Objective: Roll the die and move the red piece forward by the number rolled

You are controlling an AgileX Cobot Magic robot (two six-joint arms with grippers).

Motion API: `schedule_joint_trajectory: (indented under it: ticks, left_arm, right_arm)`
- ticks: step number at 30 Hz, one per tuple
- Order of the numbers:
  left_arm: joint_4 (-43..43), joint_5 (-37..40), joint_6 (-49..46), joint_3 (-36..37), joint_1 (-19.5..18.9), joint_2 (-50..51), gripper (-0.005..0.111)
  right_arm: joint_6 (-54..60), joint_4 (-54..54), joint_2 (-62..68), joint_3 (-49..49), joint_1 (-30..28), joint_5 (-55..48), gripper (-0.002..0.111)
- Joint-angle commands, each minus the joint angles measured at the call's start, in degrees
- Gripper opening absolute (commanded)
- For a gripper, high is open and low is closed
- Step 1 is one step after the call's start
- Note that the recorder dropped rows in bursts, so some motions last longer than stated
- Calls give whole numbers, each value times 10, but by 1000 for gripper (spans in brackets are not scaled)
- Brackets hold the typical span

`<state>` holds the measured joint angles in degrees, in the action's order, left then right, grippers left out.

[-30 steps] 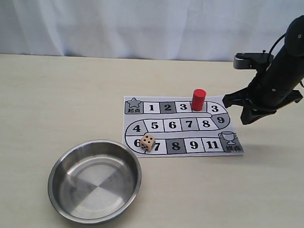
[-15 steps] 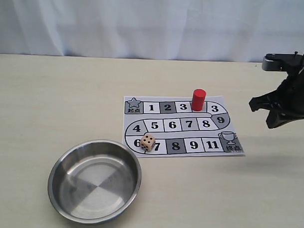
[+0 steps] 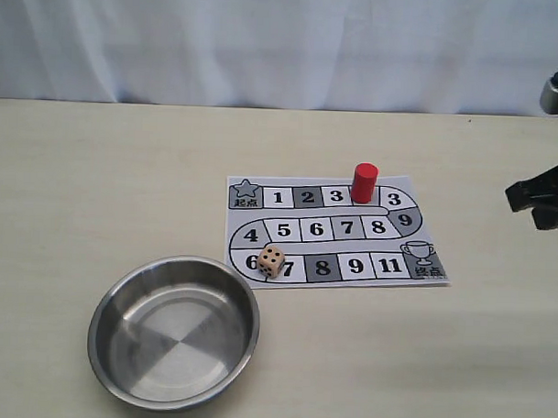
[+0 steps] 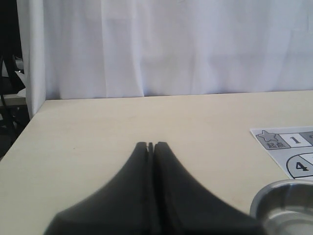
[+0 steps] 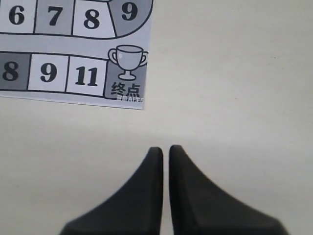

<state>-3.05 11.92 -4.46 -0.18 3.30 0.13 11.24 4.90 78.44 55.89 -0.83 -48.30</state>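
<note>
The cream die [image 3: 271,260] rests on the paper board [image 3: 317,229], on the leftmost square of its bottom row, dark pips facing up. The red piece [image 3: 363,183] stands upright in the top row, on the square just past the first 3. My right gripper [image 3: 536,198] hovers at the far right edge, off the board; in its wrist view [image 5: 165,149] the fingers are shut with nothing between them, over bare table below the trophy square [image 5: 126,73]. My left gripper [image 4: 150,145] is shut and empty, out of the exterior view.
A round steel bowl [image 3: 100,305] sits at the front left, close to the board's lower left corner; its rim [image 4: 281,188] shows in the left wrist view. A white curtain [image 3: 266,43] closes off the back of the beige table.
The right arm has drawn away to the right, from beside the board's right end to the edge of the view. Die, red piece and bowl have not moved.
</note>
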Motion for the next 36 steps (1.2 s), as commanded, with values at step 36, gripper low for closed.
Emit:
schedule_joint_trajectory:
  ticks: [36]
  left_arm:
    - [-1,-7,0,2,1,-1,0]
  right_arm:
    - [-52,2,-784,-163,-4,115,4]
